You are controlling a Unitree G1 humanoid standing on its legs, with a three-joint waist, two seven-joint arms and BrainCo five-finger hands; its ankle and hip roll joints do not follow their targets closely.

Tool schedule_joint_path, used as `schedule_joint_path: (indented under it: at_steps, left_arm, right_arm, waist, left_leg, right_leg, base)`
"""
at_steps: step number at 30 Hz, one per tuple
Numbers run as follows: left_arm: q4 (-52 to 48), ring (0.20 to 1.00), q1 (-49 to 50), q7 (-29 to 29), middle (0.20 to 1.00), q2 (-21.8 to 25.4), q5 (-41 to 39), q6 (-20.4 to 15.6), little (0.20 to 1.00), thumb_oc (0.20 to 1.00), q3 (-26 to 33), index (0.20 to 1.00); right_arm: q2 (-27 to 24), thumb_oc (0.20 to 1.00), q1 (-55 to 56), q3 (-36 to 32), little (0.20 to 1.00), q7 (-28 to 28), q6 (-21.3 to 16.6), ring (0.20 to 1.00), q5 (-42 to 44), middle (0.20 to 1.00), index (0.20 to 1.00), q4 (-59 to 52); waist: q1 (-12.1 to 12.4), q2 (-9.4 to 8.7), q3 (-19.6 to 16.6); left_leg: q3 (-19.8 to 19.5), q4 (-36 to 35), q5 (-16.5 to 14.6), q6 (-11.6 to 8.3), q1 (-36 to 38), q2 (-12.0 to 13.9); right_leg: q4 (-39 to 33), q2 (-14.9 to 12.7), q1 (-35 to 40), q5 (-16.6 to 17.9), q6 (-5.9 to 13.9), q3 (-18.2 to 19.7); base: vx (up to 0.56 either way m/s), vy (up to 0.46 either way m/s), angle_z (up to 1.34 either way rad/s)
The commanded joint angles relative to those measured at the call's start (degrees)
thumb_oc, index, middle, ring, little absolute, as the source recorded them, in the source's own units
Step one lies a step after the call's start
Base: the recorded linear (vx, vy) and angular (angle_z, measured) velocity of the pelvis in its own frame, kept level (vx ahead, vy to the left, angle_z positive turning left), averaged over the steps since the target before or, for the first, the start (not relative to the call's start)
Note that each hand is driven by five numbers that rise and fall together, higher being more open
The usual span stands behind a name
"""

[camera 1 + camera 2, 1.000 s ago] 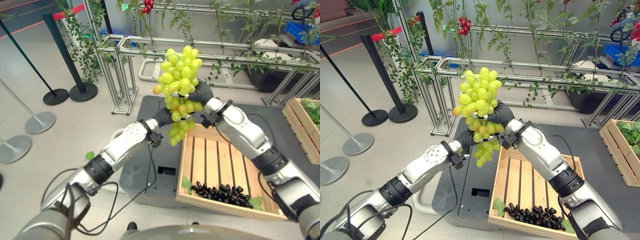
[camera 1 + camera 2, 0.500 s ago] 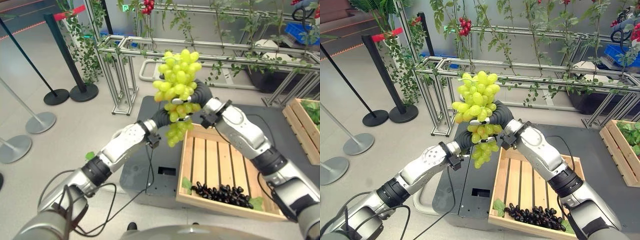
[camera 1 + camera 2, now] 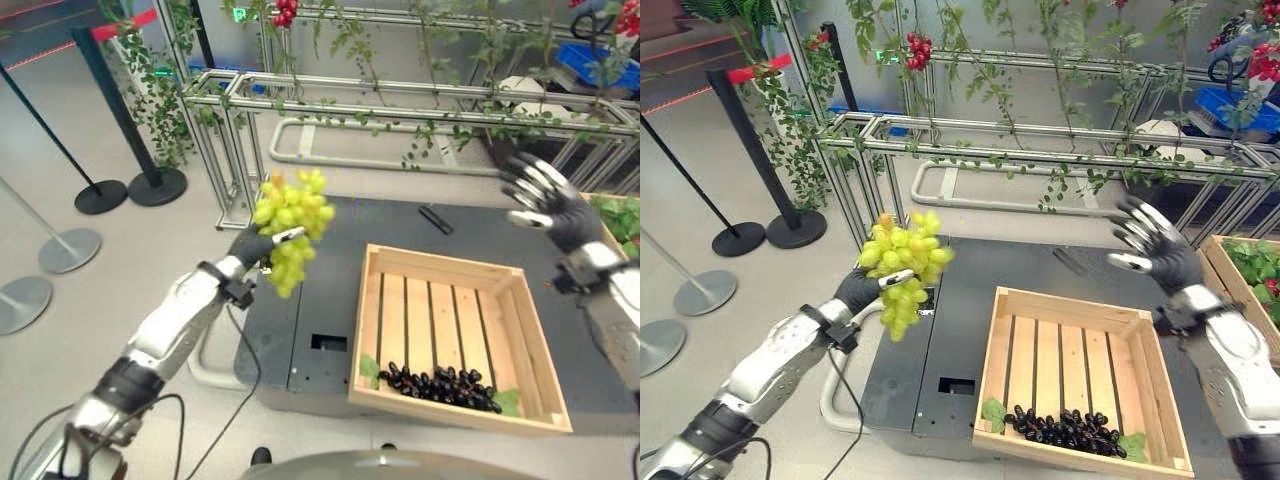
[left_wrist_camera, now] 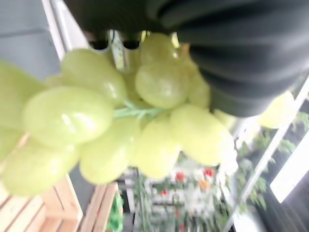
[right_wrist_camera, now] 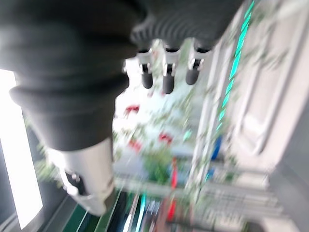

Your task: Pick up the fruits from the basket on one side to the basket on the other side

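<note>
Left eye view: left hand (image 3: pixel 250 245) grips grapes (image 3: pixel 290 215), apparently stem-held, left of crate (image 3: pixel 455 270); right hand (image 3: pixel 545 200) spread, empty.

A crate (image 3: pixel 543 352) sits on the right part of a platform (image 3: pixel 310 300). Dark grapes (image 3: pixel 445 387) lie in the crate along its near wall. Left hand (image 3: pixel 250 245) holds a grape bunch (image 3: pixel 290 215) over the platform's left edge. Right hand (image 3: pixel 545 200) hangs above the platform's far right, behind the crate. A trellis (image 3: pixel 330 90) stands behind the platform.
</note>
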Motion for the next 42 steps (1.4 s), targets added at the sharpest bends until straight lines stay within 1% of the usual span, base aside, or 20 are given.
schedule_joint_path:
  at_steps: [1,4,11,14,15,16,17,19,20,21,23,24,25,27,28,29,30,33,39,42]
  left_arm:
    - [-4.7,0.2,-0.4,-1.3,0.2,3.8,-4.8,-5.3,0.2,0.2,8.8,0.2]
    - [-5.0,0.2,3.4,-1.6,0.2,4.4,-5.6,-5.6,0.2,0.2,12.7,0.2]
    - [-6.0,0.2,10.3,-0.8,0.2,2.0,-7.5,-6.5,0.2,0.2,20.2,0.2]
    - [-6.1,0.2,13.9,0.7,0.2,-1.5,-7.6,-8.0,0.2,0.2,25.7,0.2]
    - [-6.2,0.2,14.1,0.7,0.2,-1.6,-7.6,-7.9,0.2,0.2,25.8,0.2]
    - [-6.4,0.2,16.1,2.4,0.2,-5.2,-7.4,-9.4,0.2,0.2,29.6,0.2]
    - [-6.6,0.2,16.3,2.4,0.2,-5.3,-7.4,-9.4,0.2,0.2,29.7,0.2]
    - [-7.3,0.2,20.2,4.2,0.2,-9.7,-5.8,-11.2,0.2,0.2,35.9,0.2]
    - [-7.5,0.2,20.4,4.2,0.2,-9.8,-5.7,-11.2,0.2,0.2,36.0,0.2]
    - [-8.0,0.2,22.4,5.7,0.2,-12.2,-3.8,-12.3,0.2,0.2,39.7,0.2]
    - [-8.7,0.2,23.1,6.3,0.2,-13.2,-3.0,-12.6,0.2,0.2,41.2,0.2]
    - [-7.4,0.2,23.8,6.8,0.2,-14.1,-2.5,-12.8,0.2,0.2,42.8,0.2]
    - [-7.4,0.2,23.8,6.8,0.2,-14.1,-2.5,-12.8,0.2,0.2,42.8,0.2]
    - [-6.9,0.2,24.1,7.4,0.2,-14.4,-0.8,-13.2,0.2,0.2,43.9,0.2]
    - [-6.9,0.2,24.0,7.7,0.2,-14.5,-0.2,-13.1,0.2,0.2,43.8,0.2]
    - [-7.3,0.2,22.9,8.1,0.2,-14.1,1.7,-13.5,0.2,0.2,43.8,0.2]
    - [-7.3,0.2,22.9,8.1,0.2,-14.1,1.7,-13.5,0.2,0.2,43.8,0.2]
    - [-7.7,0.2,21.3,7.8,0.2,-14.2,2.8,-14.1,0.2,0.2,42.8,0.2]
    - [-7.0,0.2,21.4,9.1,0.2,-13.8,4.8,-14.5,0.2,0.2,43.2,0.2]
    - [-7.2,0.2,21.4,9.3,0.2,-13.8,5.7,-14.6,0.2,0.2,43.6,0.2]
  right_arm:
    - [0.3,1.0,-0.9,-5.5,1.0,-0.7,-4.1,1.0,-1.3,1.0,1.0,1.6]
    - [1.6,1.0,0.1,-7.0,1.0,-1.0,-4.5,1.0,-1.5,1.0,1.0,3.1]
    - [7.0,1.0,0.0,-9.0,1.0,-3.2,-5.9,1.0,-1.4,1.0,1.0,3.7]
    - [9.5,1.0,0.3,-9.9,1.0,-4.1,-6.7,1.0,-2.7,1.0,1.0,2.9]
    - [9.5,1.0,0.3,-9.9,1.0,-4.1,-6.7,1.0,-2.7,1.0,1.0,2.9]
    - [12.2,1.0,0.4,-10.4,1.0,-4.9,-7.4,1.0,-2.8,1.0,1.0,2.5]
    - [12.3,1.0,0.4,-10.3,1.0,-5.0,-7.4,1.0,-2.8,1.0,1.0,2.4]
    - [16.2,1.0,1.4,-11.7,1.0,-5.5,-8.2,1.0,-3.7,1.0,1.0,1.0]
    - [16.2,1.0,1.4,-11.6,1.0,-5.5,-8.1,1.0,-3.8,1.0,1.0,0.9]
    - [18.8,1.0,2.1,-12.1,1.0,-5.5,-8.6,1.0,-3.6,1.0,1.0,0.2]
    - [19.6,1.0,2.5,-12.4,1.0,-5.3,-8.6,1.0,-3.7,1.0,1.0,-0.4]
    - [20.7,1.0,2.8,-12.5,1.0,-5.2,-8.8,1.0,-3.4,1.0,1.0,-0.9]
    - [20.7,1.0,2.8,-12.5,1.0,-5.2,-8.8,1.0,-3.4,1.0,1.0,-0.9]
    - [21.6,1.0,2.8,-12.5,1.0,-4.9,-8.8,1.0,-2.9,1.0,1.0,-1.5]
    - [21.7,1.0,2.7,-12.3,1.0,-5.0,-8.9,1.0,-3.0,1.0,1.0,-1.5]
    - [22.0,1.0,2.3,-12.1,1.0,-5.2,-9.5,1.0,-3.0,1.0,1.0,-1.5]
    - [22.0,1.0,2.3,-12.1,1.0,-5.2,-9.5,1.0,-3.0,1.0,1.0,-1.5]
    - [21.7,1.0,1.3,-12.6,1.0,-6.9,-10.3,1.0,-4.3,1.0,1.0,-1.5]
    - [23.4,1.0,-0.5,-11.1,1.0,-8.4,-10.0,1.0,-6.1,1.0,1.0,-0.8]
    - [23.9,1.0,-0.2,-11.0,1.0,-8.3,-9.6,1.0,-6.6,1.0,1.0,-1.1]
  waist:
    - [-0.3,-2.56,-2.2]
    - [-0.4,-2.12,-2.1]
    - [-0.2,-1.44,-2.0]
    - [0.4,-1.24,-1.6]
    - [0.3,-1.22,-1.7]
    - [1.0,-1.17,-1.3]
    - [0.8,-1.17,-1.3]
    - [2.0,-1.08,-0.6]
    - [1.8,-1.08,-0.7]
    - [2.8,-1.13,-0.2]
    - [3.1,-1.16,0.0]
    - [4.3,-1.12,0.4]
    - [4.1,-1.13,0.4]
    - [5.6,-1.28,1.0]
    - [5.8,-1.38,1.3]
    - [7.1,-1.37,2.5]
    - [7.0,-1.36,2.5]
    - [8.0,-0.68,3.0]
    - [9.1,-0.61,2.8]
    - [9.3,-0.95,2.5]
  left_leg:
    - [-0.1,4.3,-4.0,1.43,-0.8,1.0]
    - [0.3,4.2,-4.0,1.46,-0.4,1.0]
    - [0.4,4.3,-4.3,1.61,-0.1,1.0]
    - [0.2,4.5,-4.4,1.74,-0.1,0.9]
    - [0.2,4.5,-4.5,1.74,-0.1,0.9]
    - [-0.2,4.9,-4.6,1.82,-0.5,0.8]
    - [-0.3,5.0,-4.7,1.81,-0.5,0.8]
    - [-1.3,5.5,-4.3,1.67,-1.7,0.9]
    - [-1.4,5.6,-4.3,1.65,-1.7,0.9]
    - [-2.5,5.4,-3.8,1.35,-2.5,1.2]
    - [-3.3,5.3,-3.5,1.09,-3.1,1.4]
    - [-4.8,5.1,-2.8,0.62,-4.2,1.5]
    - [-5.1,5.1,-2.7,0.58,-4.4,1.5]
    - [-6.9,4.9,-1.9,0.16,-5.5,1.4]
    - [-8.2,5.0,-1.5,0.0,-6.4,1.1]
    - [-10.4,5.0,-0.4,-0.57,-8.6,0.7]
    - [-10.6,5.1,-0.3,-0.56,-8.8,0.6]
    - [-9.0,4.1,1.6,-1.03,-11.8,0.8]
    - [-9.3,4.1,0.0,0.66,-10.8,-1.2]
    - [-9.0,3.9,-0.2,0.79,-10.6,-1.6]
  right_leg:
    - [7.8,-3.0,-2.1,-5.6,3.39,0.3]
    - [7.7,-2.9,-2.1,-5.6,3.36,0.8]
    - [7.9,-2.9,-2.1,-5.9,3.15,1.1]
    - [8.6,-2.9,-2.2,-6.4,3.02,1.0]
    - [8.7,-2.9,-2.2,-6.5,3.02,1.0]
    - [9.3,-2.9,-2.3,-6.9,2.88,0.7]
    - [9.4,-2.9,-2.3,-7.0,2.88,0.6]
    - [10.4,-2.7,-2.7,-7.7,2.41,-0.3]
    - [10.5,-2.7,-2.7,-7.8,2.39,-0.4]
    - [11.2,-2.5,-3.0,-8.3,2.06,-1.4]
    - [11.8,-2.5,-3.2,-8.7,1.81,-2.4]
    - [12.6,-2.5,-3.7,-9.2,1.49,-3.9]
    - [12.7,-2.5,-3.7,-9.3,1.47,-4.1]
    - [13.0,-2.4,-3.9,-9.6,1.1,-5.9]
    - [13.2,-2.5,-3.9,-9.6,0.96,-7.3]
    - [12.8,-2.7,-3.6,-9.7,0.71,-10.5]
    - [12.7,-2.7,-3.6,-9.6,0.73,-10.7]
    - [11.6,-4.3,-2.2,-9.4,1.28,-16.9]
    - [12.8,-6.5,-1.5,-8.5,2.17,-17.2]
    - [12.1,-6.7,-1.1,-8.4,2.38,-17.3]
  base:
    - [0.01,0.0,-0.08]
    - [0.01,0.005,-0.17]
    - [0.0,0.001,-0.02]
    - [0.0,0.0,0.0]
    - [0.0,0.0,0.0]
    - [0.0,0.0,0.0]
    - [0.0,0.0,0.0]
    - [-0.01,-0.019,0.05]
    - [-0.02,-0.04,0.15]
    - [-0.02,-0.031,0.21]
    - [-0.04,-0.046,0.39]
    - [-0.06,-0.046,0.52]
    - [-0.05,-0.042,0.53]
    - [-0.05,-0.04,0.56]
    - [-0.14,-0.063,0.79]
    - [-0.12,-0.046,0.71]
    - [-0.14,-0.022,0.92]
    - [-0.05,0.084,1.2]
    - [0.04,0.099,0.46]
    - [0.04,0.057,0.0]
